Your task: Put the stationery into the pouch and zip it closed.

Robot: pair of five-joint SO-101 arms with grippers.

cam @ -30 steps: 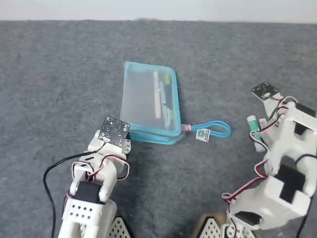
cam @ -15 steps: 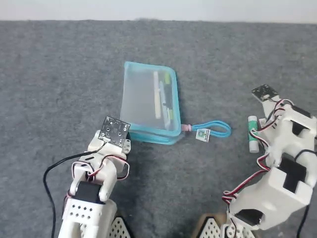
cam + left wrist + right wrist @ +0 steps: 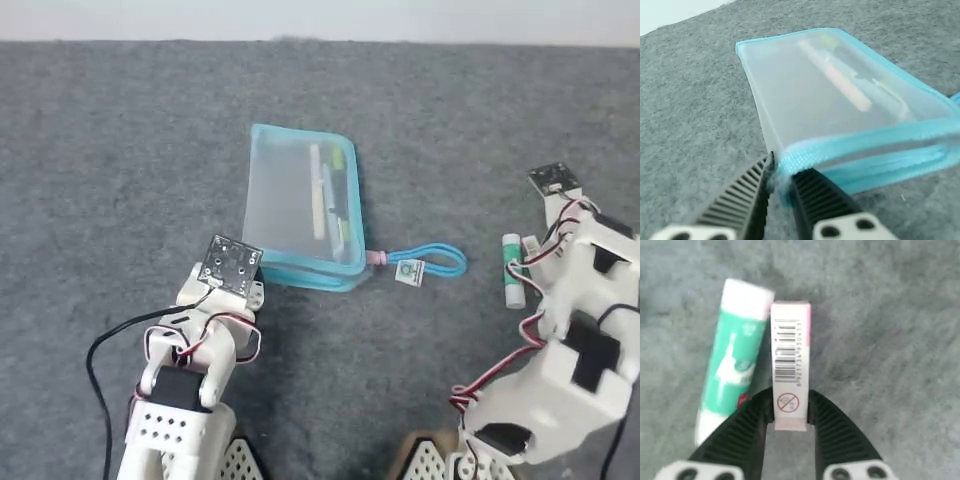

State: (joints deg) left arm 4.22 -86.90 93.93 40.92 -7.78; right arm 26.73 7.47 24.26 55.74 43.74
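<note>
Between the jaws of the right gripper point(image 3: 790, 415), well apart from the pouch point(image 3: 300, 205) on its strap side, an eraser point(image 3: 790, 365) is held; the task is therefore judged to be partway through. Several pens point(image 3: 330, 195) are already seen through the pouch's translucent wall. Two items are left outside it: the eraser and a glue stick point(image 3: 735, 355). The zip is judged not yet closed, since two separate blue tapes are seen along the pouch's near edge in the left wrist view; the slider cannot be made out.

Right jaws: closed to the width of the eraser, whose near end is pinched between the two ribbed faces while the rest of the block projects forward. Whether it has been lifted off the grey mat point(image 3: 120, 150) cannot be told. The glue stick is laid just beside the eraser, outside the jaws.

Left jaws: those of the left gripper point(image 3: 780, 185) are brought almost together, and the pouch's corner at one end of the zip is nipped in the narrow gap. The pouch itself is laid flat on the mat.

Farther out, a blue loop strap point(image 3: 430, 260) with a small tag point(image 3: 407, 272) is extended from the pouch's other zip corner, between pouch and glue stick.
</note>
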